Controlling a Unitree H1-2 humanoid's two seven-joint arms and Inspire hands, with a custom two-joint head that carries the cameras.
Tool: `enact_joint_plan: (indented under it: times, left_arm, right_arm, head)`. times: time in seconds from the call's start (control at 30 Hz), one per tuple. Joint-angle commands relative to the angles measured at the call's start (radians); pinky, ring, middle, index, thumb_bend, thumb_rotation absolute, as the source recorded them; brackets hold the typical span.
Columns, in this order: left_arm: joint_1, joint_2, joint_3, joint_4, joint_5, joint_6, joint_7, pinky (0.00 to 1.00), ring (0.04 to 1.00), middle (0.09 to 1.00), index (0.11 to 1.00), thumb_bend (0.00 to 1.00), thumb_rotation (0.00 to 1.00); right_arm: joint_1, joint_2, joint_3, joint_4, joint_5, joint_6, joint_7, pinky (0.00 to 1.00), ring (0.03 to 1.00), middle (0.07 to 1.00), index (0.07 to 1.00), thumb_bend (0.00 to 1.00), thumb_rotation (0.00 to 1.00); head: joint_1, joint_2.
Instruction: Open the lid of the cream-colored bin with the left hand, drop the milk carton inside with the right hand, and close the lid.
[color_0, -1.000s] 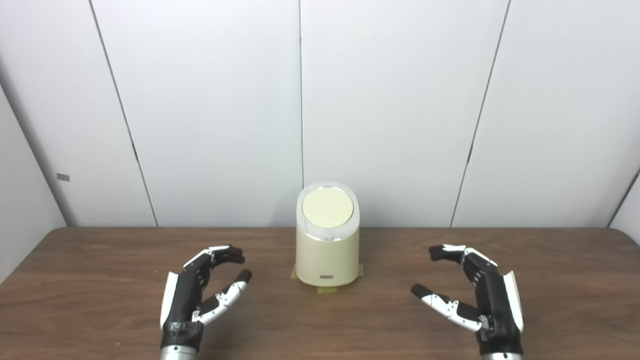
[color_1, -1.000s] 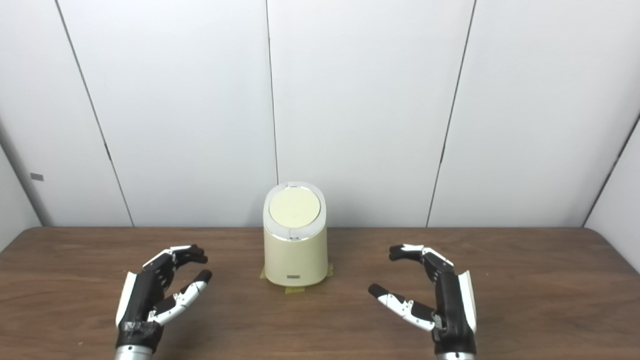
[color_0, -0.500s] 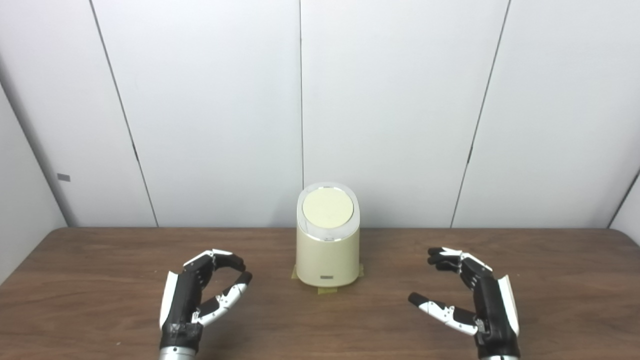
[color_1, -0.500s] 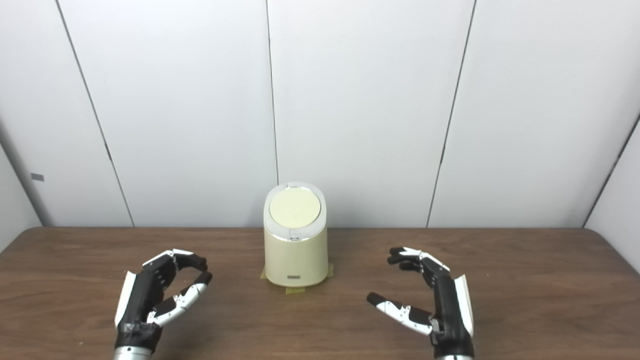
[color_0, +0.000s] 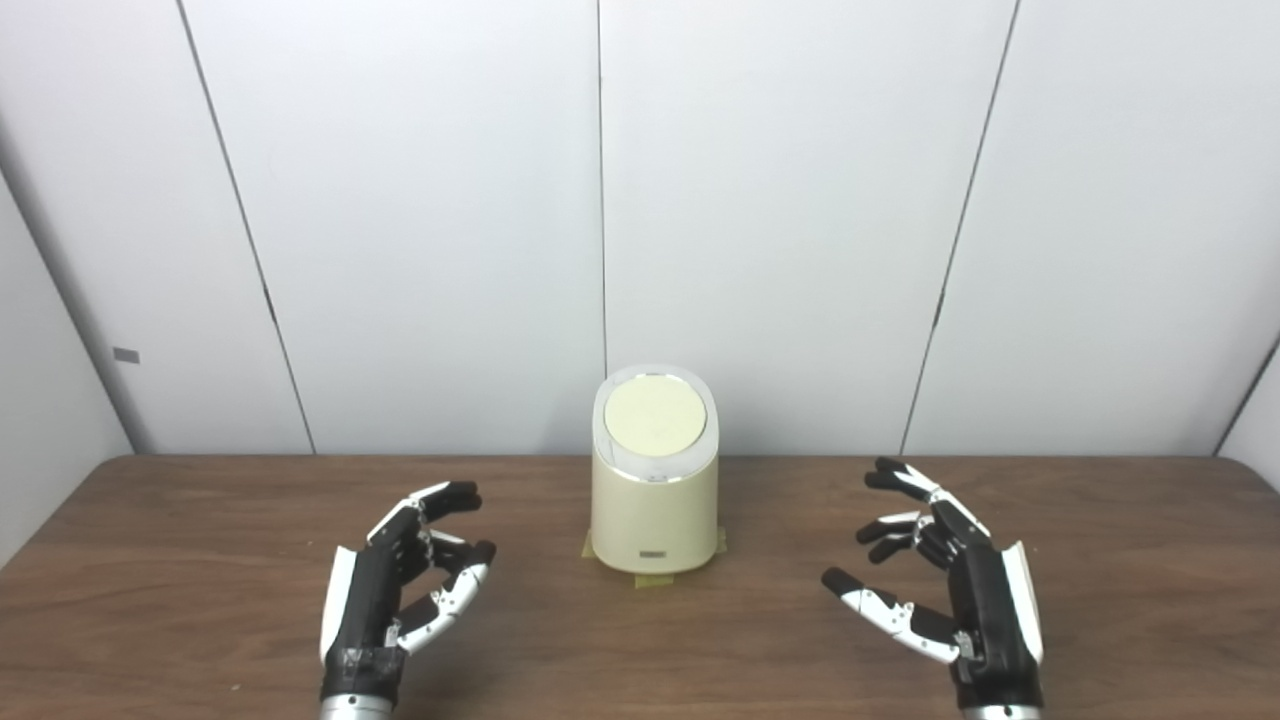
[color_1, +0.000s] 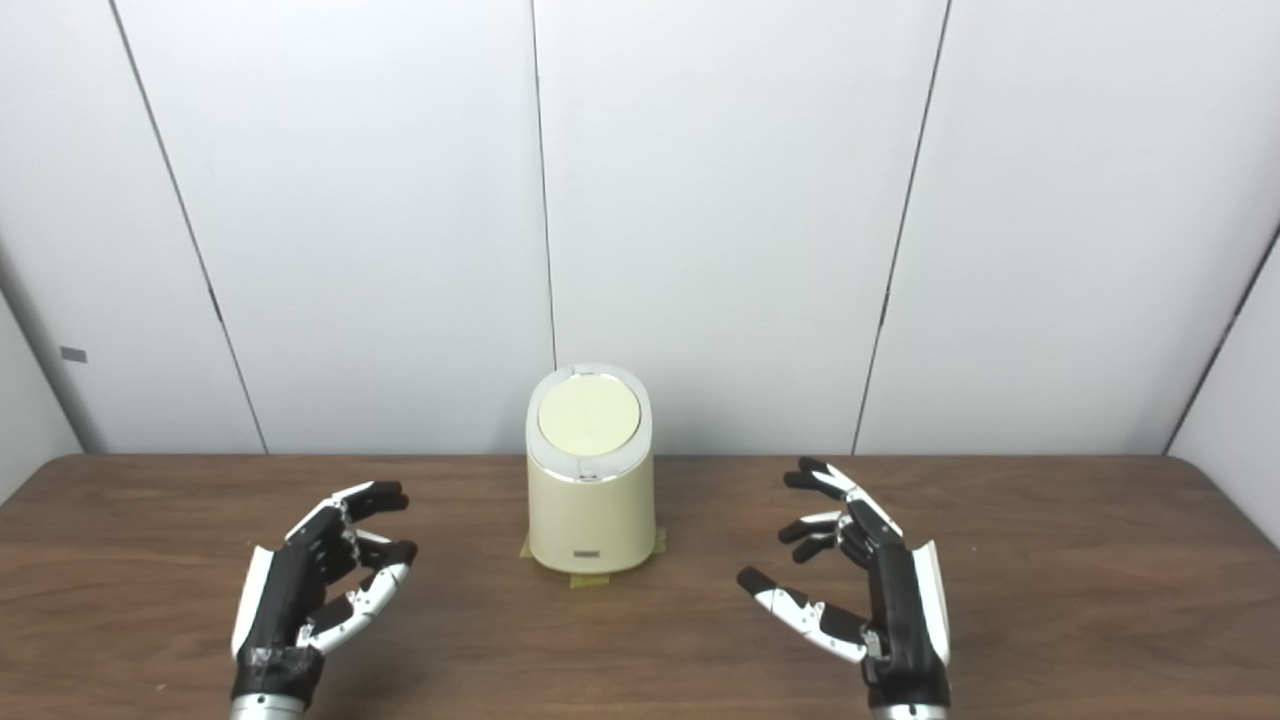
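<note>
The cream-colored bin (color_0: 654, 500) stands upright at the back middle of the brown table, on strips of tape. Its round lid (color_0: 655, 417) lies flat and shut inside a white rim. My left hand (color_0: 400, 590) hovers over the table to the bin's left, empty, with fingers partly curled, some close to the thumb. My right hand (color_0: 950, 590) hovers to the bin's right, fingers spread wide, holding nothing. Neither hand touches the bin. No milk carton shows in either view.
The wooden table (color_0: 200, 560) runs across the whole width, with its back edge against white wall panels (color_0: 780, 220). A small grey tag (color_0: 126, 354) sits at the far left of the back wall.
My right hand's fingers have spread out and stretched upward from a curled pose. The left hand's fingers, curled toward the thumb half a second ago, have parted, some lifted and others curled in further. The bin has not moved.
</note>
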Motion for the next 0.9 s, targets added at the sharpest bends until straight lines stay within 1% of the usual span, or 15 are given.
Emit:
enact_joint_plan:
  times: [0.0,0.07,0.1,0.17,0.2,0.23,0.27,0.33,0.37,0.43,0.47,0.57,0.67,0.77,0.87]
  left_arm:
    - [-0.041,0.018,-0.008,-0.020,0.016,-0.048,-0.001,0.42,0.444,0.495,0.610,0.48,0.00]
    - [-0.042,0.020,-0.011,-0.017,0.007,-0.057,-0.005,0.42,0.448,0.478,0.536,0.50,0.00]
    - [-0.042,0.019,-0.013,-0.019,0.013,-0.054,-0.002,0.44,0.466,0.484,0.504,0.50,0.00]
    - [-0.042,0.018,-0.014,-0.021,0.029,-0.055,0.006,0.53,0.513,0.491,0.471,0.50,0.00]
    - [-0.043,0.018,-0.015,-0.019,0.034,-0.060,0.006,0.53,0.516,0.494,0.467,0.50,0.00]
    - [-0.043,0.019,-0.015,-0.017,0.029,-0.060,0.003,0.52,0.494,0.496,0.480,0.50,0.00]
    - [-0.042,0.018,-0.014,-0.019,0.014,-0.051,-0.004,0.50,0.465,0.498,0.500,0.50,0.00]
    - [-0.040,0.017,-0.013,-0.024,-0.015,-0.034,-0.019,0.49,0.445,0.497,0.518,0.50,0.00]
    - [-0.040,0.018,-0.013,-0.028,-0.025,-0.025,-0.026,0.39,0.428,0.508,0.556,0.48,0.00]
    - [-0.038,0.019,-0.013,-0.035,-0.033,-0.015,-0.032,0.34,0.439,0.540,0.513,0.47,0.00]
    - [-0.037,0.019,-0.013,-0.037,-0.033,-0.012,-0.032,0.33,0.430,0.516,0.540,0.47,0.00]
    - [-0.038,0.020,-0.013,-0.038,-0.053,-0.005,-0.042,0.32,0.426,0.496,0.550,0.47,0.00]
    - [-0.041,0.026,-0.017,-0.034,-0.046,-0.019,-0.045,0.32,0.434,0.498,0.535,0.47,0.00]
    - [-0.043,0.033,-0.024,-0.028,0.000,-0.035,-0.029,0.38,0.471,0.497,0.490,0.48,0.00]
    - [-0.039,0.030,-0.023,-0.038,-0.033,-0.010,-0.044,0.38,0.438,0.504,0.540,0.47,0.00]
  right_arm:
    - [-0.032,0.000,0.004,-0.030,0.025,-0.025,0.013,0.43,0.451,0.620,0.647,0.49,0.00]
    - [-0.031,0.002,0.005,-0.044,0.042,-0.009,0.024,0.41,0.433,0.533,0.595,0.50,0.00]
    - [-0.030,0.004,0.004,-0.052,0.055,0.004,0.030,0.40,0.422,0.508,0.575,0.50,0.00]
    - [-0.028,0.009,0.003,-0.066,0.060,0.023,0.034,0.37,0.417,0.506,0.555,0.50,0.00]
    - [-0.027,0.008,0.004,-0.071,0.049,0.029,0.034,0.36,0.431,0.510,0.527,0.50,0.00]
    - [-0.027,0.006,0.006,-0.077,0.028,0.038,0.033,0.42,0.460,0.514,0.485,0.50,0.00]
    - [-0.026,0.004,0.008,-0.081,0.015,0.045,0.033,0.49,0.458,0.510,0.484,0.51,0.00]
    - [-0.025,0.004,0.008,-0.086,0.006,0.054,0.032,0.51,0.454,0.512,0.484,0.51,0.00]
    - [-0.025,0.006,0.007,-0.086,0.008,0.054,0.031,0.41,0.477,0.549,0.486,0.50,0.00]
    - [-0.025,0.006,0.006,-0.083,0.026,0.051,0.035,0.36,0.477,0.581,0.485,0.49,0.00]
    - [-0.025,0.005,0.006,-0.081,0.037,0.049,0.040,0.36,0.448,0.544,0.519,0.49,0.00]
    - [-0.025,0.006,0.004,-0.083,0.073,0.048,0.051,0.35,0.417,0.497,0.553,0.49,0.00]
    - [-0.027,0.007,0.002,-0.085,0.070,0.041,0.047,0.31,0.401,0.481,0.540,0.50,0.00]
    - [-0.027,0.007,0.006,-0.106,0.043,0.077,0.048,0.42,0.467,0.523,0.460,0.51,0.00]
    - [-0.023,0.012,0.006,-0.115,0.044,0.093,0.048,0.44,0.461,0.542,0.450,0.51,0.00]
  head:
    - [0.000,0.001]
    - [0.000,0.001]
    - [0.000,0.001]
    - [-0.001,0.001]
    - [-0.001,0.001]
    - [-0.001,0.001]
    - [-0.001,0.001]
    - [-0.001,0.002]
    - [-0.001,0.002]
    - [-0.001,0.002]
    - [-0.001,0.002]
    - [-0.001,0.002]
    - [-0.001,0.002]
    - [-0.001,0.002]
    - [-0.003,0.004]
